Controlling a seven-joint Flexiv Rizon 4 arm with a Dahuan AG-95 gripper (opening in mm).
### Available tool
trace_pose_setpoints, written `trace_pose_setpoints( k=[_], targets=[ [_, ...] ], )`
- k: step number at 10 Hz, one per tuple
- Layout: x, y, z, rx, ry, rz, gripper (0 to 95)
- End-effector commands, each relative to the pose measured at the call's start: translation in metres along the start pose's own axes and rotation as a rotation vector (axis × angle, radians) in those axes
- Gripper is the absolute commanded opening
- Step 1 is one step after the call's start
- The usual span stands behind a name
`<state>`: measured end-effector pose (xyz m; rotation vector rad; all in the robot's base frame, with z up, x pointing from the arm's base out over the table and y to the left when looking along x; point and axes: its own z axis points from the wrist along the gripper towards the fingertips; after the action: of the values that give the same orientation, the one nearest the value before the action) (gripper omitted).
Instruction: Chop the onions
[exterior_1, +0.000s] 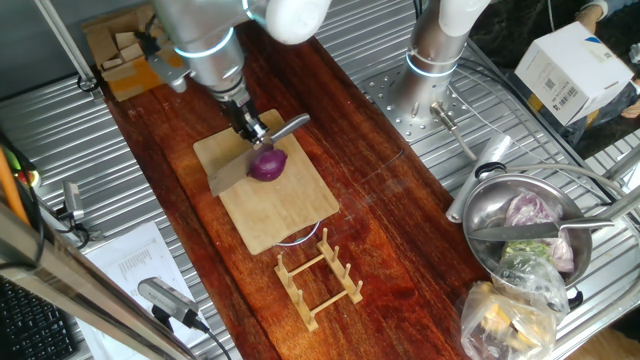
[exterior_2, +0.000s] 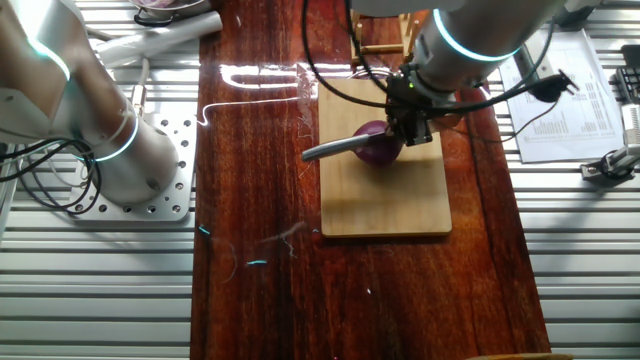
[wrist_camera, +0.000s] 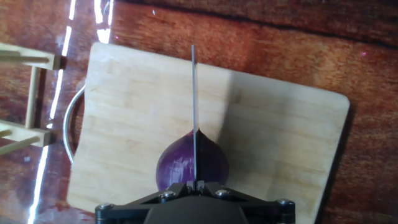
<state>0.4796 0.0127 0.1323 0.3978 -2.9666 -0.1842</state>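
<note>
Fingers: the gripper (wrist_camera: 196, 186) is clamping the knife (wrist_camera: 194, 93), at the frame's bottom edge.
Onion: the red onion (wrist_camera: 177, 165) is sitting directly under the blade, low-centre on the cutting board (wrist_camera: 137, 106).
Blade axis: running straight up-frame, bisecting the onion.

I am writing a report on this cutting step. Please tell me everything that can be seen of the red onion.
The red onion is small and round, with glossy purple skin and fine lines that run toward a pointed tip. It looks whole and unpeeled. It rests on the bamboo cutting board, near the board's middle. The knife, held in the gripper, stands edge-down along the onion's middle line and meets its top. Whether the blade has already entered the flesh cannot be told. Nothing else touches the onion.
</note>
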Motion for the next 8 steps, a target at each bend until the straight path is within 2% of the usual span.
trace_pose_setpoints(
  k=[1, 4, 8],
  targets=[
    [0.003, 0.002, -0.015, 0.003, 0.013, -0.001, 0.0],
    [0.004, 0.003, -0.015, 0.004, 0.005, -0.003, 0.0],
    [0.009, 0.007, -0.025, 0.001, -0.001, -0.003, 0.0]
  ],
)
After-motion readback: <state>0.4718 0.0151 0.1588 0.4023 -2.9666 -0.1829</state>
